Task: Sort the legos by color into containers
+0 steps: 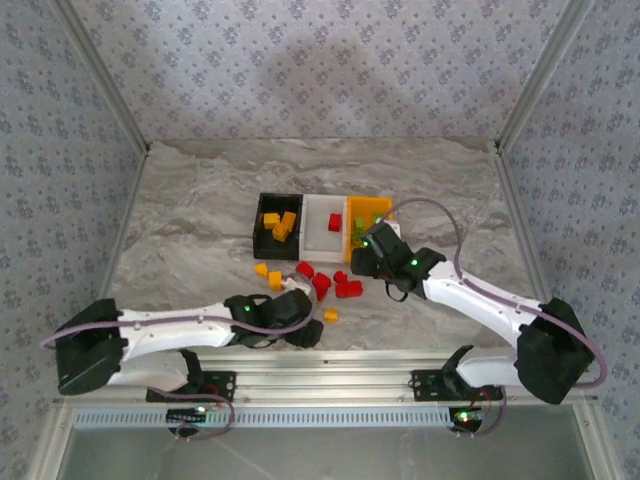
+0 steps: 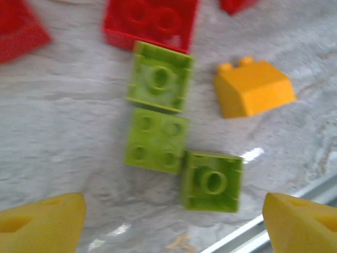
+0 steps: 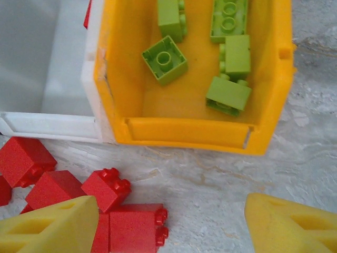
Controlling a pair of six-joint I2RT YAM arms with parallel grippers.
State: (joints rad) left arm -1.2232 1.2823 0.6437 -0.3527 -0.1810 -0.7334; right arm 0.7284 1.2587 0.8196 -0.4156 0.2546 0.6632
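Three green legos lie in a row on the marble, one just ahead of my left gripper, which is open with nothing between its yellow fingertips. An orange lego and a red lego lie beyond. My right gripper hangs open and empty over bare table in front of the orange-yellow container, which holds several green legos. Red legos sit by its left finger. From above, the black container holds orange legos and the white container holds a red one.
Loose red legos and orange legos lie in front of the containers, one orange piece near the left gripper. The metal rail at the table's near edge runs just behind that gripper. Patterned walls enclose three sides.
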